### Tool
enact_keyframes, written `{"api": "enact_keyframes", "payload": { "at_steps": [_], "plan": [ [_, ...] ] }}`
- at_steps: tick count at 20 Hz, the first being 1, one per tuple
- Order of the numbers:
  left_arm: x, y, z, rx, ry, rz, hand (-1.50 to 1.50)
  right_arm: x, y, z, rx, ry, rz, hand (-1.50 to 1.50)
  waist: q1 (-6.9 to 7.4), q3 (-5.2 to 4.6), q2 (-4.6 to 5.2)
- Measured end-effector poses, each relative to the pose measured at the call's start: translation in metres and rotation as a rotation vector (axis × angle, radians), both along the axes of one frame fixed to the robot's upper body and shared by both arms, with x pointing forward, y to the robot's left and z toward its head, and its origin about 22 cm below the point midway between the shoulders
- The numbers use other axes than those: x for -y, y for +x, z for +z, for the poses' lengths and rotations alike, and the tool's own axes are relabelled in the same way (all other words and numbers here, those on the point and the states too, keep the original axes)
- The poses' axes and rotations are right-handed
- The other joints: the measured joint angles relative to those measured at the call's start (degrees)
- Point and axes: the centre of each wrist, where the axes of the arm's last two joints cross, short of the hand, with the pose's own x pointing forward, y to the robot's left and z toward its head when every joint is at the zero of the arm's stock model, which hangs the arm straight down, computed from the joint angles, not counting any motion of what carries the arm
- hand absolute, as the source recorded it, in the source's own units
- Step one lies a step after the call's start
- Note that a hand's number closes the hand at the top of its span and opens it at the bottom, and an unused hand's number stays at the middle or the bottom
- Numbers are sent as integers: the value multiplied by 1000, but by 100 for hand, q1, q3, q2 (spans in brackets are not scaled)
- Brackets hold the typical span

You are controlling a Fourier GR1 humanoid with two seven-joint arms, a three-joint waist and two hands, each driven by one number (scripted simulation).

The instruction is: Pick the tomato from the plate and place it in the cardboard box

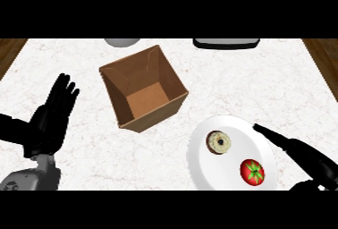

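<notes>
Nothing of the task is judged done: the tomato [253,171] is seen lying on the near part of the white plate [203,166], and the cardboard box [142,87] stands open and holds nothing. At the left, the left hand [51,117] is held open and resting, fingers straight, slightly spread and pointing far. The box lies right of it, far and left of the plate. A bagel [218,142] sits on the plate beyond the tomato. At the right, the right hand [305,154] is stretched over the plate's right rim, fingers straight and together, just beside the tomato, nothing grasped. Grasp, carry and release are all left.
</notes>
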Motion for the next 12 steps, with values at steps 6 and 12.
{"api": "enact_keyframes", "payload": {
  "at_steps": [6,12],
  "plan": [
    [5,-5,1,-1,-3,2,0,-7,9,-16,-15,4,14,-150,9,0,0],
    [7,-6,1,3,-9,-4,0,-15,11,-20,-27,-4,20,-150,6,0,-1]
  ]
}}
